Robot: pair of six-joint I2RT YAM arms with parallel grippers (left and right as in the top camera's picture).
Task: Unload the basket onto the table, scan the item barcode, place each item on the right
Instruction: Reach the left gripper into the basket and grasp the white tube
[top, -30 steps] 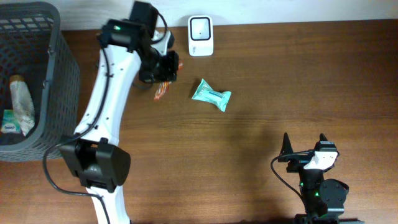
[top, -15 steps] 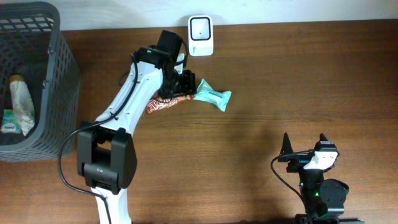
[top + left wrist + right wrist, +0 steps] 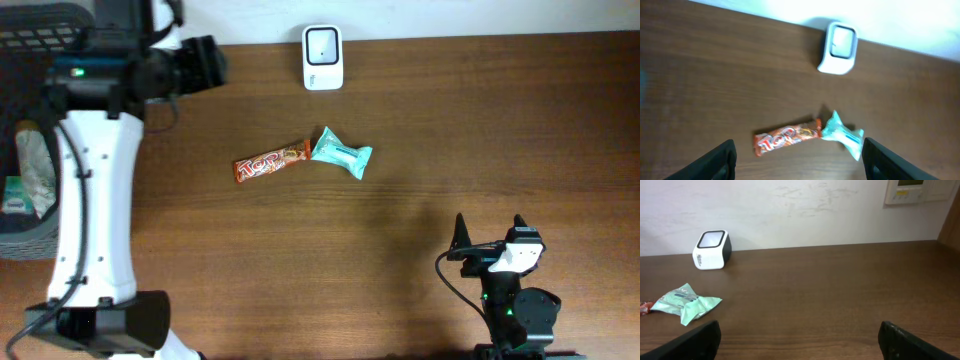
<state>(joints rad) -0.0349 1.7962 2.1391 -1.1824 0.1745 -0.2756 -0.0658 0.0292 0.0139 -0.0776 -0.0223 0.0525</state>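
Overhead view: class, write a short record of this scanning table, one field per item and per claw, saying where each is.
scanner: at the table's far edge, nothing held to it
candy bar: flat on the table, one end meeting the teal packet
teal packet: flat, nearer than the scanner
basket: far left, items inside
left claw: open, empty, above the table near the basket
right claw: open, empty, near edge of the table

The candy bar is cut off by the right wrist view's left edge.
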